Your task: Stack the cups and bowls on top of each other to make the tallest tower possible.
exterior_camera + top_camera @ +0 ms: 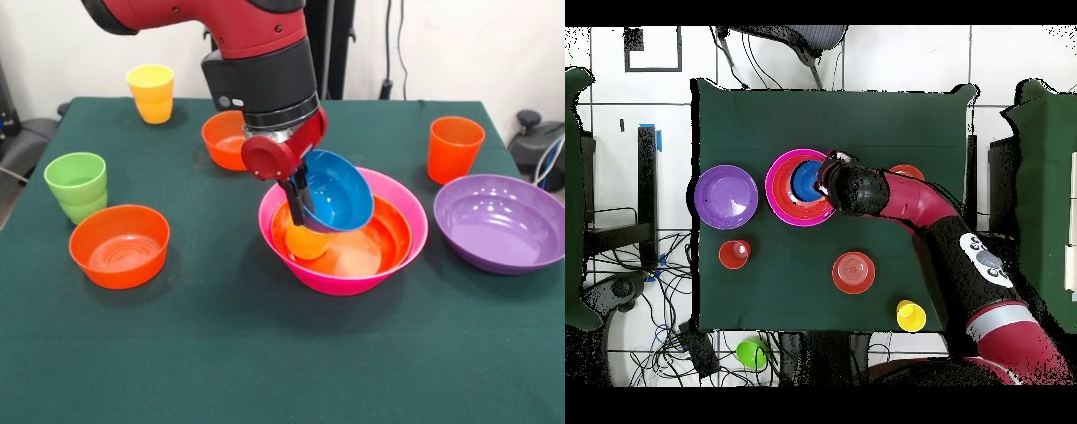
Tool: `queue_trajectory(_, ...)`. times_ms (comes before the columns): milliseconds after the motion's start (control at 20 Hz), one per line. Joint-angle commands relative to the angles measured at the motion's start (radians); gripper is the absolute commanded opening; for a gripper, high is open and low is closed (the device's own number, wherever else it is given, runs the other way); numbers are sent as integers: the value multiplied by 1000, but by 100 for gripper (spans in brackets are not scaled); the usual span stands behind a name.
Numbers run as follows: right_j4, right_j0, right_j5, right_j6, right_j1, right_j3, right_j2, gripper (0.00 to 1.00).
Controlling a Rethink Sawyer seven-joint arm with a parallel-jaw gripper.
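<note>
Tool (297,196) gripping tilted blue bowl (340,190) over pink bowl (402,208), purple bowl (503,225) beside, perhaps a yellow cup (307,241) beneath.

no readable text, label, brand or number on anything, white marks on the arm (985,262) (too blurred to read)

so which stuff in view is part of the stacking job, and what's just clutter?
Job:
- claw gripping blue bowl
- pink bowl holding large orange bowl
- purple bowl
- two small orange bowls
- yellow cup, green cup, orange cup

Clutter:
- floor cables
</note>
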Motion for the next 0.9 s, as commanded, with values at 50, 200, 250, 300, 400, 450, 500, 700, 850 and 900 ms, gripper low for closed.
queue_trajectory(50,-86,48,174,124,58,-38,-127,0)
queue_trajectory(200,-84,57,177,128,57,-45,-135,0)
queue_trajectory(250,-85,59,174,129,57,-45,-136,0)
queue_trajectory(300,-85,59,166,131,57,-44,-135,0)
queue_trajectory(400,-83,50,150,128,57,-35,-125,0)
queue_trajectory(450,-78,43,145,128,59,-29,-118,0)
queue_trajectory(500,-69,25,132,124,65,-17,-100,0)
queue_trajectory(700,-44,-52,65,109,105,31,-25,0)
queue_trajectory(850,-33,-105,33,104,133,57,26,0)
queue_trajectory(900,-23,-128,25,106,145,69,51,0)
